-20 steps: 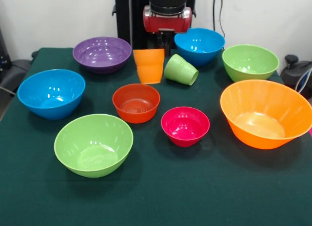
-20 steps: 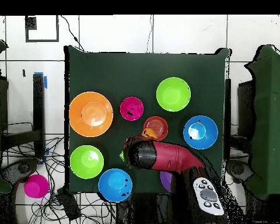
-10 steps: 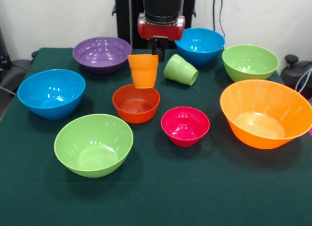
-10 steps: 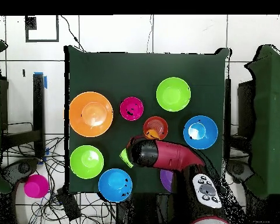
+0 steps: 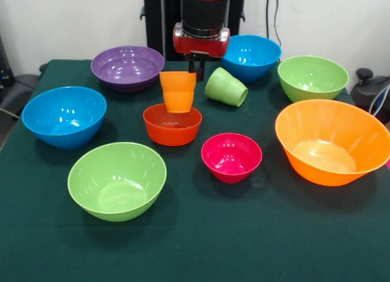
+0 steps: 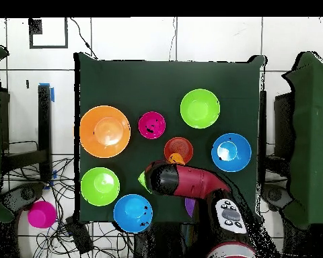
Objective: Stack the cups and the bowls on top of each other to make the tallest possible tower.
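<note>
My gripper [image 5: 195, 65] hangs from the red and black arm [image 6: 184, 180] and is shut on the rim of the orange cup [image 5: 178, 92]. The cup hangs upright, its base at the far rim of the small red-orange bowl [image 5: 172, 125]. Overhead, only a sliver of the cup [image 6: 175, 159] shows beside that bowl [image 6: 179, 149]. The light green cup [image 5: 226, 87] lies on its side just right of the gripper. The magenta bowl [image 5: 231, 156] stands alone in front. No stack stands on the table.
Around them stand the purple bowl [image 5: 127, 67], two blue bowls [image 5: 64, 116] [image 5: 250, 56], two light green bowls [image 5: 117, 179] [image 5: 312, 77] and the largest orange bowl [image 5: 332, 141]. The table's green cloth [image 5: 244, 233] fills the near side.
The gripper has carried the orange cup left and down, from beside the green cup to the red-orange bowl's far rim. The bowl has shifted slightly.
</note>
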Robot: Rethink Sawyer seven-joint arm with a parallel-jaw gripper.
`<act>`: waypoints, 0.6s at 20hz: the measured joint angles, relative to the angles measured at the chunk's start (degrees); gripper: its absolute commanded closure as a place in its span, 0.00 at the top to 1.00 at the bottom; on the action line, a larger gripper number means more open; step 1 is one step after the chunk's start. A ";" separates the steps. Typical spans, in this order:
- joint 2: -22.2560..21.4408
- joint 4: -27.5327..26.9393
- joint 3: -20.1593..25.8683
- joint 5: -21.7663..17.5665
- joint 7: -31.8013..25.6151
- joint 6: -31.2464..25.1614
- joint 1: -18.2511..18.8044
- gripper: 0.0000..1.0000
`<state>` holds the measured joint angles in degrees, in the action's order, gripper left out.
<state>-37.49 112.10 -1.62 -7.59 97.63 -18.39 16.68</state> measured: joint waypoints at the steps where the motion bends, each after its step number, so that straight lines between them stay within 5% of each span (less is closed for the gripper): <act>1: 0.37 -0.07 -0.30 0.06 0.25 0.50 -0.21 0.00; 12: 4.69 -2.24 -2.91 0.49 3.81 5.19 -1.05 0.00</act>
<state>-32.80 109.86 -4.53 -7.10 101.45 -13.20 15.64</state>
